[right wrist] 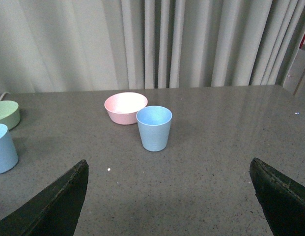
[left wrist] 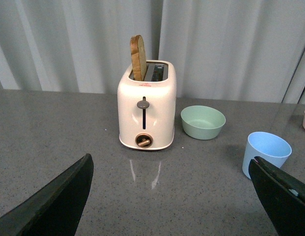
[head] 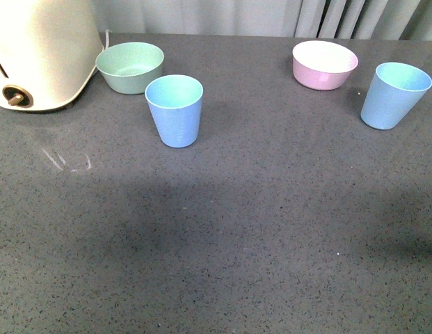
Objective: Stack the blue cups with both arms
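Note:
Two light blue cups stand upright on the grey table. One cup (head: 175, 110) is at the centre left, in front of the mint-green bowl (head: 130, 67). The other cup (head: 394, 94) is at the far right, beside the pink bowl (head: 324, 64). Neither arm shows in the front view. My left gripper (left wrist: 172, 196) is open and empty, with the left cup (left wrist: 265, 153) just beyond one finger. My right gripper (right wrist: 169, 196) is open and empty, with the right cup (right wrist: 153, 128) ahead of it and the other cup (right wrist: 4, 148) off to one side.
A cream toaster (head: 38, 52) stands at the back left of the table; in the left wrist view the toaster (left wrist: 146, 110) holds a slice of bread (left wrist: 139, 57). Grey curtains (head: 271, 17) hang behind the table. The pink bowl (right wrist: 125, 107) sits just behind the right cup.

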You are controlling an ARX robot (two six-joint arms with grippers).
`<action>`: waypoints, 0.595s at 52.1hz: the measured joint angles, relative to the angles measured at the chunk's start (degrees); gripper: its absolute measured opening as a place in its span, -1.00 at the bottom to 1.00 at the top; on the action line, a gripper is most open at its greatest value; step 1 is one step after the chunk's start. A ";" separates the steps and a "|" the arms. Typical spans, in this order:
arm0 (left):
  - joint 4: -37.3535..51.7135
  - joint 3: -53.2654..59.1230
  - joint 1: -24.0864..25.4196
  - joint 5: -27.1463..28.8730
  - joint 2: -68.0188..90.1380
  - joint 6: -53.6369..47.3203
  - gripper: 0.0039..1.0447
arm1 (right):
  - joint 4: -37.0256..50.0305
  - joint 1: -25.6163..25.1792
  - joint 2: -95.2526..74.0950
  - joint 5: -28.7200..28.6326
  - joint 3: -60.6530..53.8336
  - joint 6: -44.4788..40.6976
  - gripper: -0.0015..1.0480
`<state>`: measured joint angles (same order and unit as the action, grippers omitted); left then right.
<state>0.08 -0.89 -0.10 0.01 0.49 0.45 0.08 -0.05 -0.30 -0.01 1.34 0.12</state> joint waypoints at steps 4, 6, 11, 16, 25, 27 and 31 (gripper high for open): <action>0.00 0.00 0.00 0.00 0.00 0.00 0.84 | 0.00 0.00 0.00 0.00 0.02 0.00 0.83; 0.00 0.00 0.00 0.00 0.00 0.02 0.84 | 0.00 0.00 0.00 -0.02 0.02 0.00 0.83; 0.00 0.00 0.00 0.00 0.00 0.02 0.84 | 0.00 0.00 0.00 0.00 0.02 0.00 0.83; 0.00 0.00 0.00 0.00 0.00 0.02 0.84 | 0.00 0.00 0.00 0.00 0.02 0.00 0.83; 0.00 0.00 0.00 0.00 0.00 0.00 0.84 | 0.00 0.00 0.00 0.00 0.02 0.00 0.83; 0.00 0.00 0.00 0.00 0.00 0.00 0.84 | 0.00 0.00 0.00 0.00 0.00 0.00 0.83; 0.00 0.00 0.00 0.00 0.00 0.02 0.84 | 0.00 0.00 0.00 -0.02 0.02 0.00 0.83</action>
<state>0.08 -0.89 -0.10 0.01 0.49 0.47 0.08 -0.05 -0.30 -0.03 1.37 0.12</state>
